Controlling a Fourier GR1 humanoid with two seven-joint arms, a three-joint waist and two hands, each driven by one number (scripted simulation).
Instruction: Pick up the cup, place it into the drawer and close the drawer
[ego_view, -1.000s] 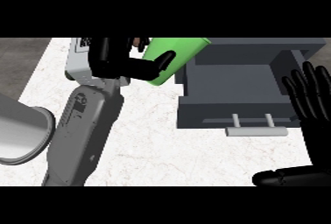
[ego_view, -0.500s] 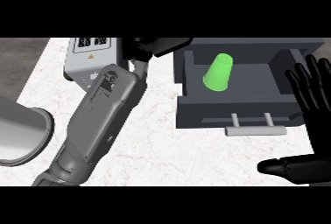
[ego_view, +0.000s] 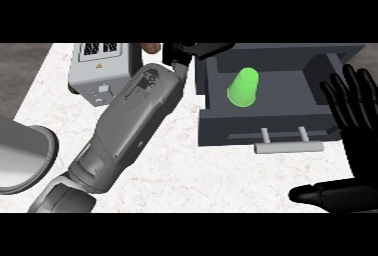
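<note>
Grey left forearm (ego_view: 133, 130) slants from lower left to top centre. Black left hand (ego_view: 199, 49) at upper-left corner of dark grey drawer (ego_view: 258, 132); open or closed, cannot tell. Bright green plastic cup (ego_view: 245, 87) inside open drawer. Black right hand (ego_view: 354, 115) spread, right edge.

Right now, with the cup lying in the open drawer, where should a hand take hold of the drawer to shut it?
Likely the pale bar handle on the drawer front, approached from the near side. It stands off that front on two posts, leaving room to curl round it or press against it. The open right hand is closest, beside it.
</note>
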